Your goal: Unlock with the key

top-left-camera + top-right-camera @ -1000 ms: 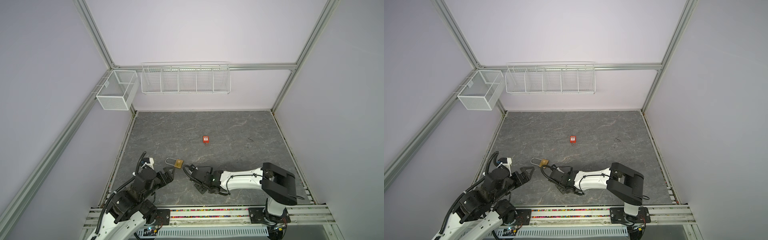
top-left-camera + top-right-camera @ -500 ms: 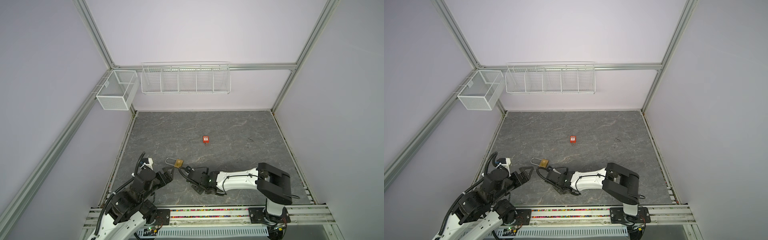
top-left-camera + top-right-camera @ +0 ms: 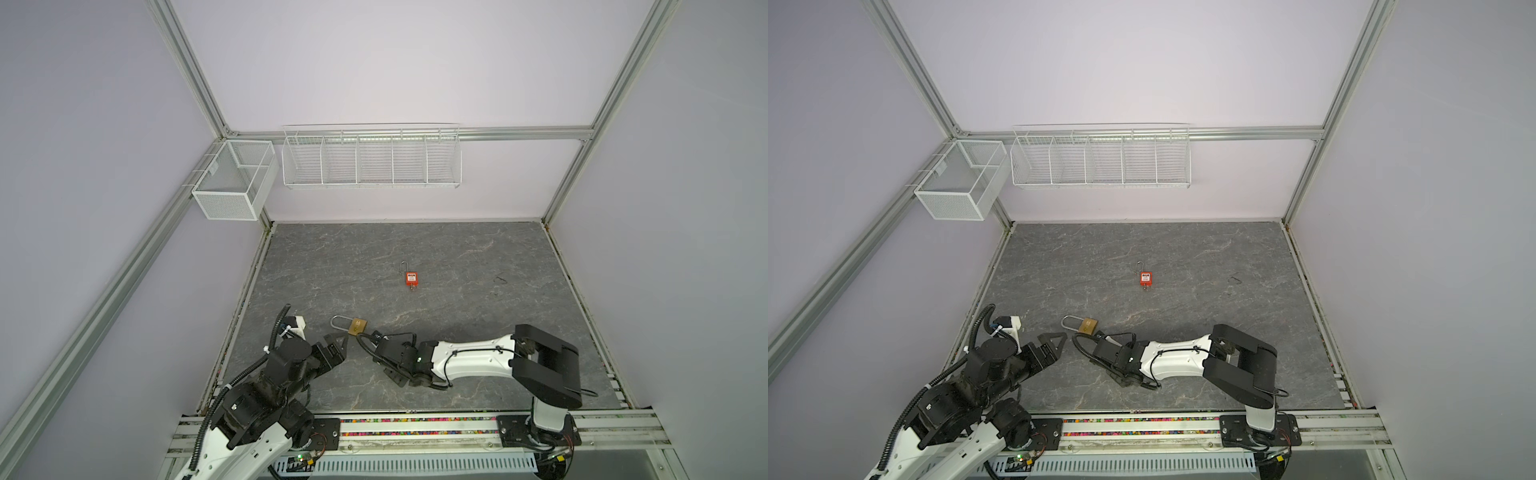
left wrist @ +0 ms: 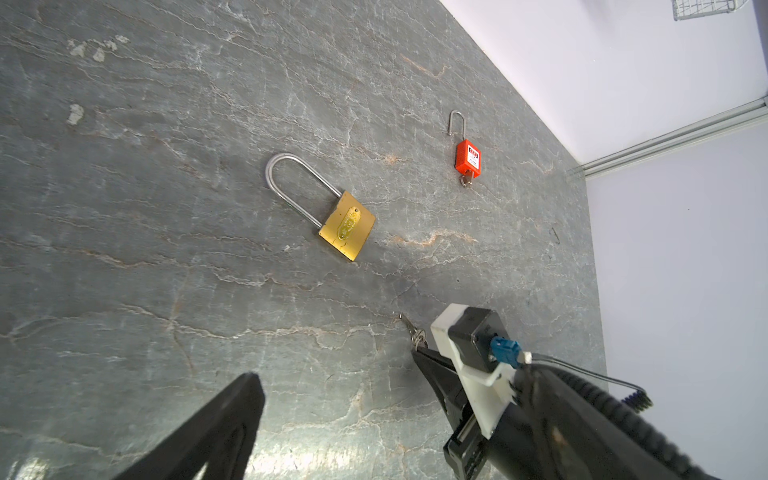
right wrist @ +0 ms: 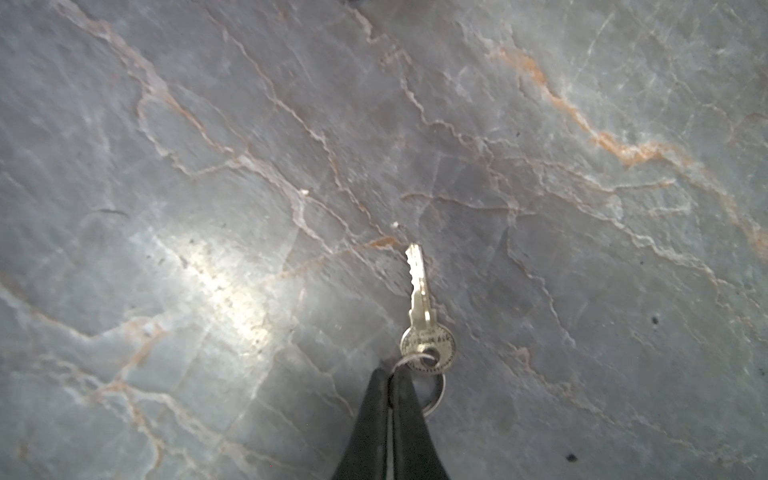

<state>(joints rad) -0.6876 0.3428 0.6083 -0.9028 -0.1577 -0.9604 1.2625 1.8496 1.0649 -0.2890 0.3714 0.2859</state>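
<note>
Pinching only the key ring (image 5: 436, 395) beside the brass padlock (image 4: 347, 226), the closed right gripper (image 5: 390, 376) risks the key (image 5: 419, 299) swinging (left gripper (image 3: 1054, 341) gapes, empty).

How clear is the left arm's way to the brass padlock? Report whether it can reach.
Probably yes. The left gripper stands open just short of the brass padlock, with only bare table between them. The right gripper, shut on the key ring, sits off to the side, not across that path.

A white wire rack (image 3: 371, 183) was hung on the back wall, a mesh basket (image 3: 226, 205) fixed beside it.
</note>
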